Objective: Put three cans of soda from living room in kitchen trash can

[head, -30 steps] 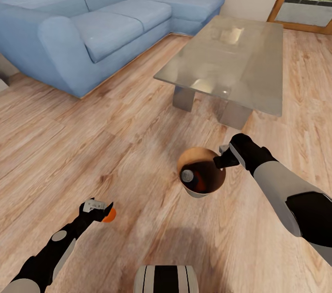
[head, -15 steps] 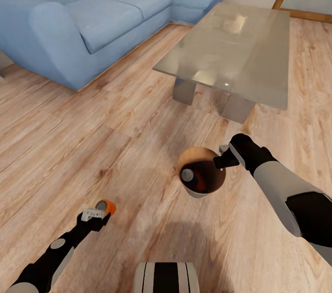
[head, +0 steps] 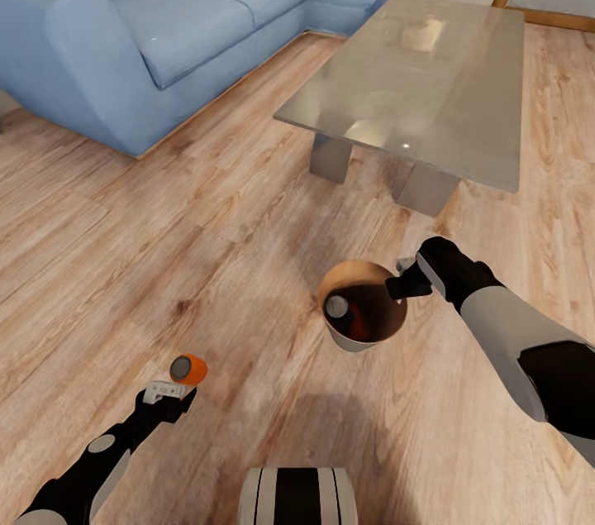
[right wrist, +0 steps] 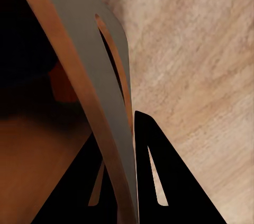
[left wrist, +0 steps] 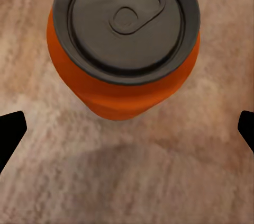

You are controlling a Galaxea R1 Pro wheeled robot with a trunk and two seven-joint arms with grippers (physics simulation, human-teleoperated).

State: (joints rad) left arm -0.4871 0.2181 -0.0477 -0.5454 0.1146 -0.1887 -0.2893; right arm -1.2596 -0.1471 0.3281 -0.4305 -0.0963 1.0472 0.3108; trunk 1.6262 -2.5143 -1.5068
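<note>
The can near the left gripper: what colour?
Orange can, with a dark grey top; left wrist view shows it best.

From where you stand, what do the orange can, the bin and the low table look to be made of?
The orange can looks like painted metal, with a dull grey top and pull tab. The bin seems a thin grey shell, metal or plastic, lined in brown wood; its rim is pinched by the right hand. The low table looks like glass: opaque and reflective.

Orange soda can (head: 188, 369) upright on wooden floor; grey bin (head: 361, 315), wood-lined, holding another grey-topped can (head: 336, 308) inside.
</note>
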